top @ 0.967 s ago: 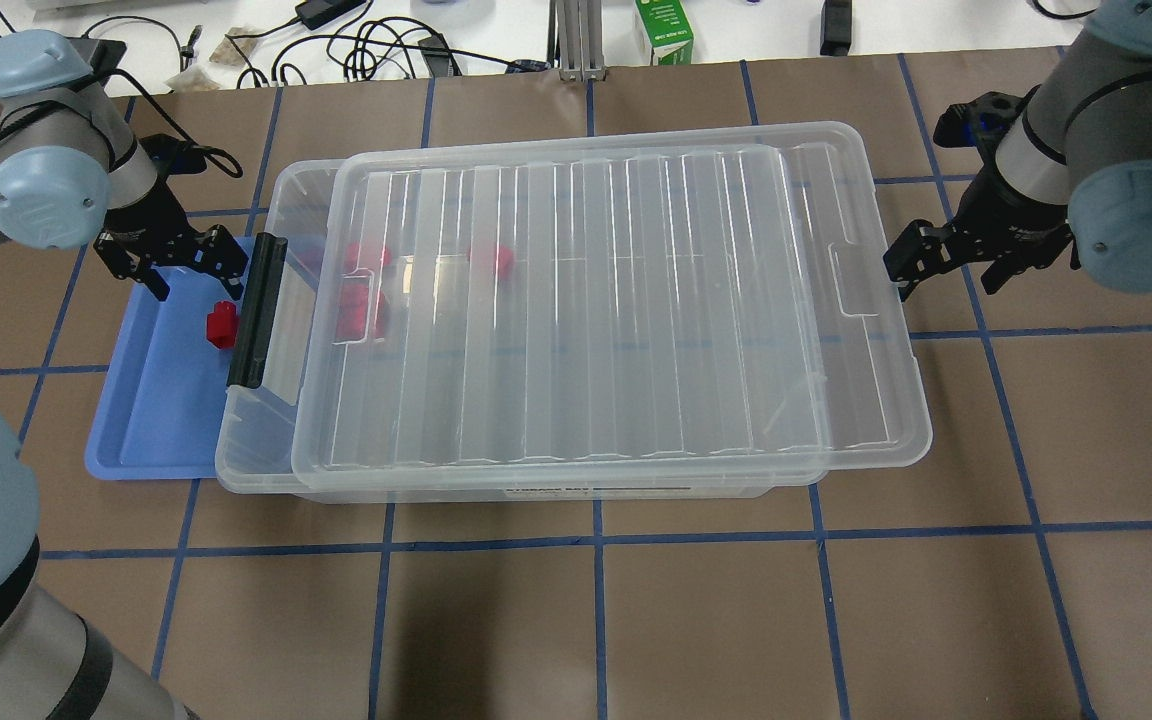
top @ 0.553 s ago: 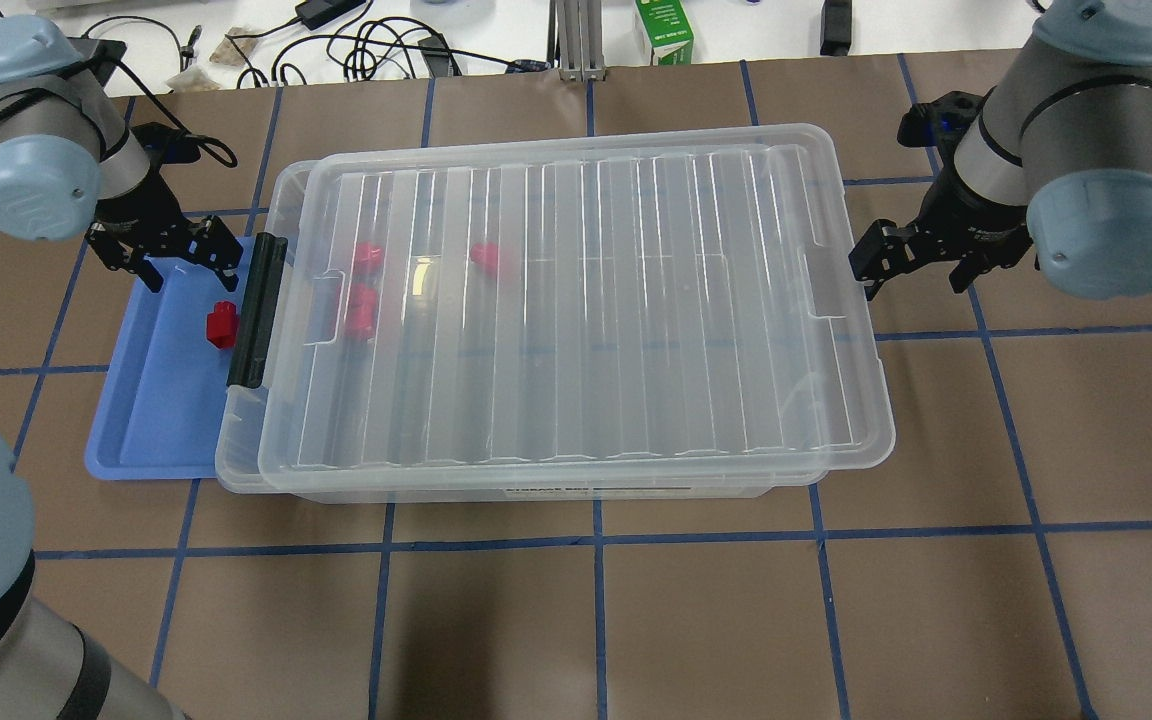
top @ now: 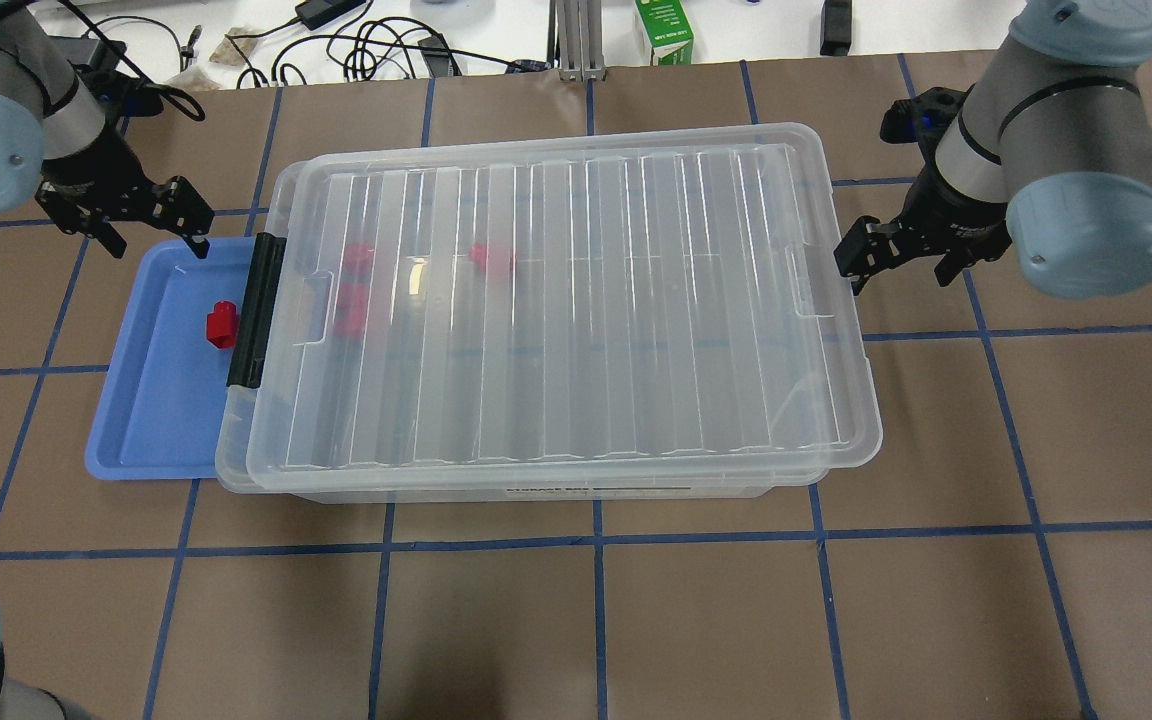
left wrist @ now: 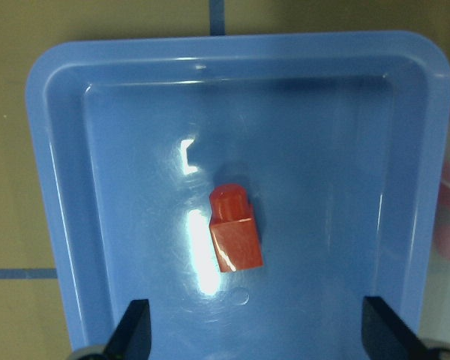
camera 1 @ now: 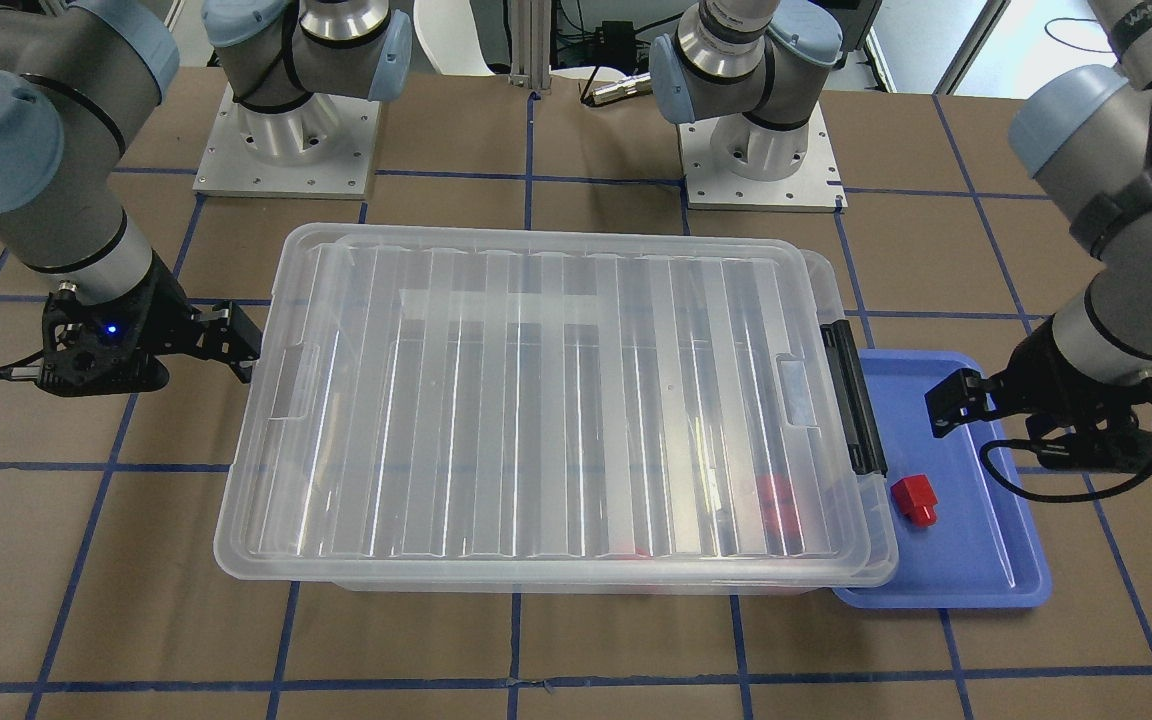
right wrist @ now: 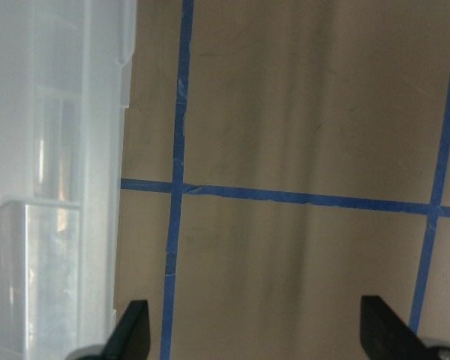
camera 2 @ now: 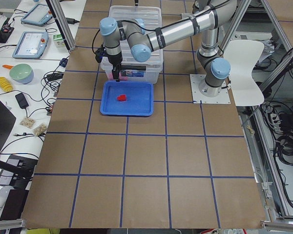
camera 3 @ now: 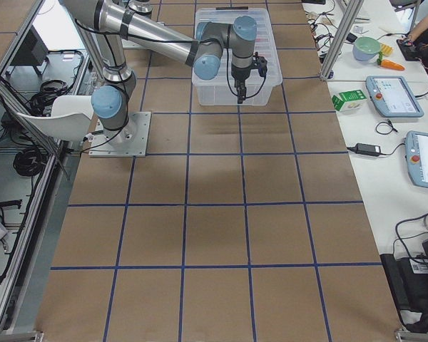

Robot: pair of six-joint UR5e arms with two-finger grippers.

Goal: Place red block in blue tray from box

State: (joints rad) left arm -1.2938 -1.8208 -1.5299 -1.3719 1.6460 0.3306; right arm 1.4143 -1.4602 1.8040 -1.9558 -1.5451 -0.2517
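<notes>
The blue tray (left wrist: 60,187) is glossy plastic with glare spots, the red block (left wrist: 235,236) smooth, softly shiny plastic, the box (top: 416,488) clear plastic under a ribbed lid (top: 576,300) (its latch (top: 256,310) matt black), the table (top: 696,620) matt brown, paper-like.

I count one red block (top: 221,323) lying in the single blue tray (top: 151,420), at 9 o'clock of the one box (top: 536,492). The box carries one lid (top: 586,300) and one black latch (top: 258,310). Through the lid I make out three more red pieces (top: 358,257), toward 10 o'clock. Two grippers are there: the left gripper (top: 158,240) and the right gripper (top: 898,268).
</notes>
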